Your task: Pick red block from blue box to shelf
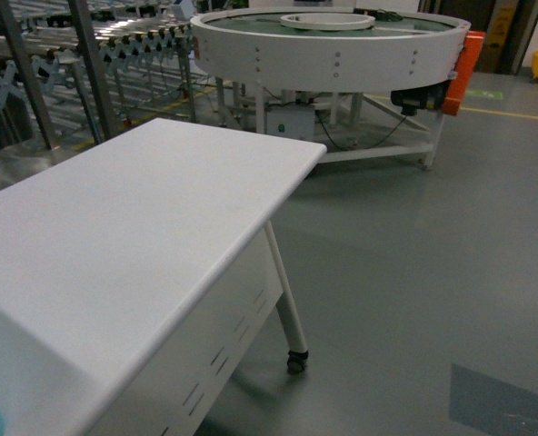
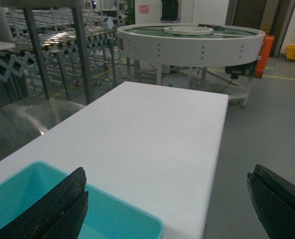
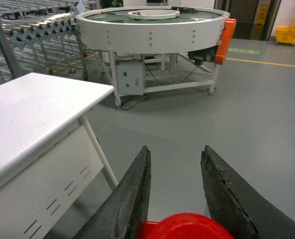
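Your right gripper point(image 3: 175, 199) pinches the red block point(image 3: 185, 226) over floor; left gripper point(image 2: 167, 204) spread wide, empty, above blue box point(image 2: 48, 199).

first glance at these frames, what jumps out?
The red block pinched between the right gripper's dark fingers, held over bare grey floor beside the white table. Behind it, the big white round conveyor with an orange guard at its right end. In the left wrist view, a corner of the blue box sits on the table's near end, the left gripper open wide.
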Robot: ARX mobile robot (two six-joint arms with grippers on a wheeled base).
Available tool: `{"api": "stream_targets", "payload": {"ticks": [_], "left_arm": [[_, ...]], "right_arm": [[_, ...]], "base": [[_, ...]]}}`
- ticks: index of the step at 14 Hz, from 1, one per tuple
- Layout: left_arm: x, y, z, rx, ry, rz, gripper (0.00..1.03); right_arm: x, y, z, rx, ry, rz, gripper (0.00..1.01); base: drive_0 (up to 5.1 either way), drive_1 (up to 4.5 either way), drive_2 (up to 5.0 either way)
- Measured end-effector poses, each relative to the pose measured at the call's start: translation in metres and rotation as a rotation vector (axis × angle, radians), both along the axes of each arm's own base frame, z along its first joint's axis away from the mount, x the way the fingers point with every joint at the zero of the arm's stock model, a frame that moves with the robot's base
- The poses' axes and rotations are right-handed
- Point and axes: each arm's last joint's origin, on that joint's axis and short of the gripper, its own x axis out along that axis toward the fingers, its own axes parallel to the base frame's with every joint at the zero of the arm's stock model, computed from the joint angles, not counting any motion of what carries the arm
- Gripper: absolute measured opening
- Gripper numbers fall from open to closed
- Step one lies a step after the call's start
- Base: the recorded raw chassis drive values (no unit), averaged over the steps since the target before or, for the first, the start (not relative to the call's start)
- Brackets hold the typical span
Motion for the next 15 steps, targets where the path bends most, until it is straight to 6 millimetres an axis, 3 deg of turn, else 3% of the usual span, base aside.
{"api": "stream_targets", "payload": {"ticks": [15], "left_arm": [[0.0, 0.0, 0.0, 0.0, 0.0, 0.0, 0.98]], "right_arm": [[0.0, 0.0, 0.0, 0.0, 0.0, 0.0, 0.26]], "base": [[-1.6, -1.6, -1.6]]}}
